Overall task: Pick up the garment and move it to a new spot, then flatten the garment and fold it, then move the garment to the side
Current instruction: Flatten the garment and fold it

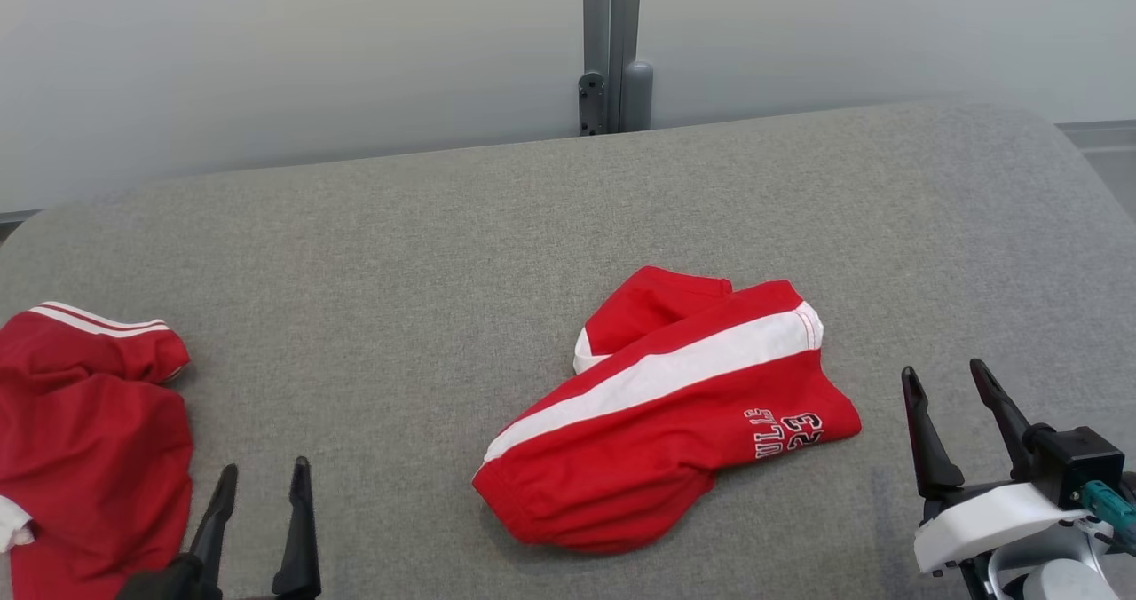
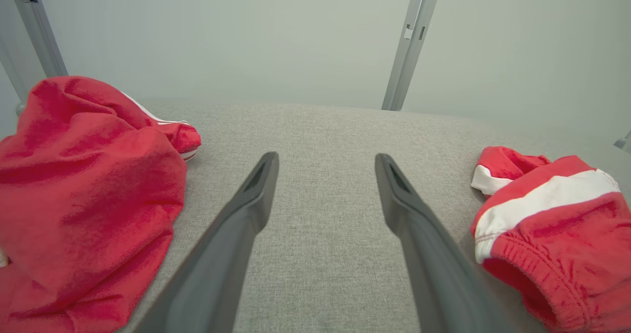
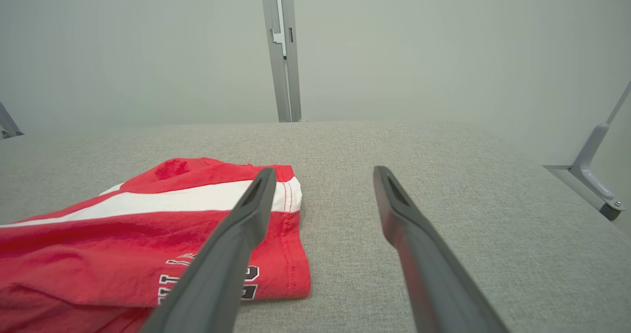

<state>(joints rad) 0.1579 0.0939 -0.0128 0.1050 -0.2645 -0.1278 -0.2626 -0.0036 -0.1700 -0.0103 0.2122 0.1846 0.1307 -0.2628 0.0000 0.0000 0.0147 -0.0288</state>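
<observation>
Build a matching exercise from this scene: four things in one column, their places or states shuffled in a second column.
Column one
1. striped shorts
2. crumpled red garment
3. left gripper
4. metal post

Column two
a. behind the far edge of the grey pad
b. at the pad's left edge
c. near the pad's middle, lettering showing
d. open, empty, between the two garments

Pairs: 1-c, 2-b, 3-d, 4-a
</observation>
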